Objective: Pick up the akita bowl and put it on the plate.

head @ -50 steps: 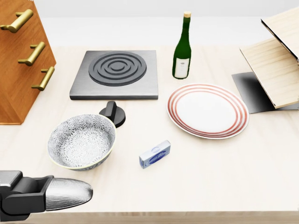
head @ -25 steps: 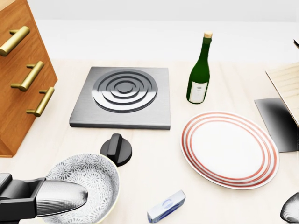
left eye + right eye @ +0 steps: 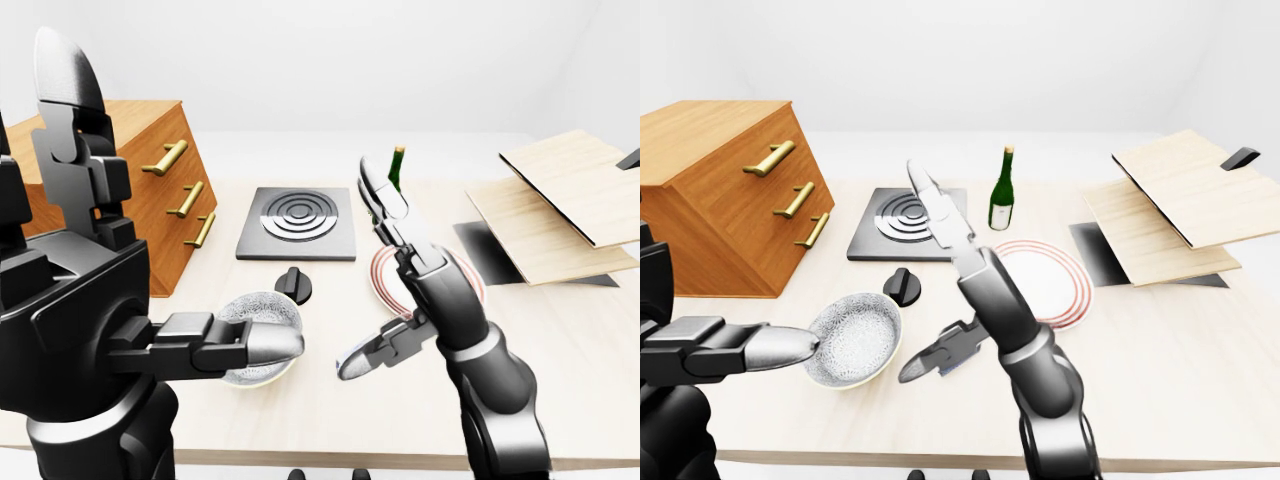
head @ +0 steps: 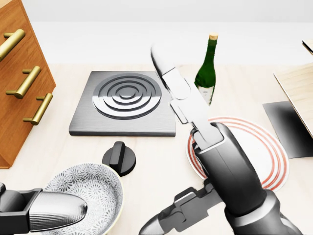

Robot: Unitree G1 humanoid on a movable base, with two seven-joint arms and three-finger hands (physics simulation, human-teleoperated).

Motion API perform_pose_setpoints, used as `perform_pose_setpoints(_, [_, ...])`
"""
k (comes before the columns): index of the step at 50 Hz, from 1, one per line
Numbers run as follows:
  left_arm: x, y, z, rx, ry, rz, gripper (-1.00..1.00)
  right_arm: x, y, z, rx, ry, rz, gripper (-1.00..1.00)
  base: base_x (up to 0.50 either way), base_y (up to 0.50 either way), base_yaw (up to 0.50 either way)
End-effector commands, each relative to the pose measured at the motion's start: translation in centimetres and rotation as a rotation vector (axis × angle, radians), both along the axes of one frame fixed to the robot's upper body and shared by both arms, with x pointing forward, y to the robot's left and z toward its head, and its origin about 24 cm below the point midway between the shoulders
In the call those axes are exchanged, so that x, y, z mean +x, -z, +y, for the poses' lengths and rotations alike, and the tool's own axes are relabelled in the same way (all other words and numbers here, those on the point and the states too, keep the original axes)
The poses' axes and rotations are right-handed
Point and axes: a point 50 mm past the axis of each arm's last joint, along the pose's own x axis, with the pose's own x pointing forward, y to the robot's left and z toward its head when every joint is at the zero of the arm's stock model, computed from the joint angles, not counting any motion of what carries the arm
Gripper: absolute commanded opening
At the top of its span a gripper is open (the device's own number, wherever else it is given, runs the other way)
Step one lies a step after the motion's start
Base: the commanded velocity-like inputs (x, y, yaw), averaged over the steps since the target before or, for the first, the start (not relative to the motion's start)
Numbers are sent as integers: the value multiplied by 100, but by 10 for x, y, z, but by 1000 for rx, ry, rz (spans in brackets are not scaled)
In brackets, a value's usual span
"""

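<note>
Newly raised right hand (image 4: 195, 147); one bowl (image 3: 853, 340), one plate (image 3: 1052, 278)

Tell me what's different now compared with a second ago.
The right hand has risen into the head view from the bottom right, fingers spread, covering part of the plate. The left hand is still at the akita bowl, open and grasping nothing. The camera has hardly moved. Bowl, plate, bottle, burner and knob kept their places on the table.
</note>
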Motion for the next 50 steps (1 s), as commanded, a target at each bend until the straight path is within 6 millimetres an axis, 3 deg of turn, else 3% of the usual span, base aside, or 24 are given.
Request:
perform_pose_setpoints(1, [0, -1, 2, -23, 29, 14, 97, 4, 10, 42, -417, -77, -6, 100, 0, 0, 0])
perform_pose_setpoints(5, [1, -1, 3, -38, 39, 27, 97, 13, -5, 42, -464, -67, -57, 100, 0, 0, 0])
perform_pose_setpoints(11, [1, -2, 5, -50, 46, 41, 97, 26, -4, 38, -510, -14, -40, 100, 0, 0, 0])
perform_pose_setpoints(17, [2, -2, 5, -61, 59, 57, 97, 40, -16, 44, -574, 2, -163, 100, 0, 0, 0])
perform_pose_setpoints(24, [2, -2, 6, -68, 61, 71, 97, 31, -23, 52, -589, 1, -245, 100, 0, 0, 0])
perform_pose_setpoints(30, [2, -2, 7, -72, 64, 79, 97, 28, 8, 58, -661, -24, -132, 100, 0, 0, 0])
perform_pose_setpoints(34, [2, -3, 8, -77, 65, 81, 97, 22, 10, 62, -650, -29, -126, 100, 0, 0, 0])
perform_pose_setpoints(38, [2, -3, 8, -79, 64, 84, 97, 14, 27, 63, -688, -55, -75, 100, 0, 0, 0])
perform_pose_setpoints(43, [2, -3, 8, -75, 66, 86, 97, 21, 58, 61, -785, -68, 43, 100, 0, 0, 0])
perform_pose_setpoints(50, [3, -3, 7, -72, 67, 86, 97, 21, 81, 61, -791, -131, 148, 100, 0, 0, 0])
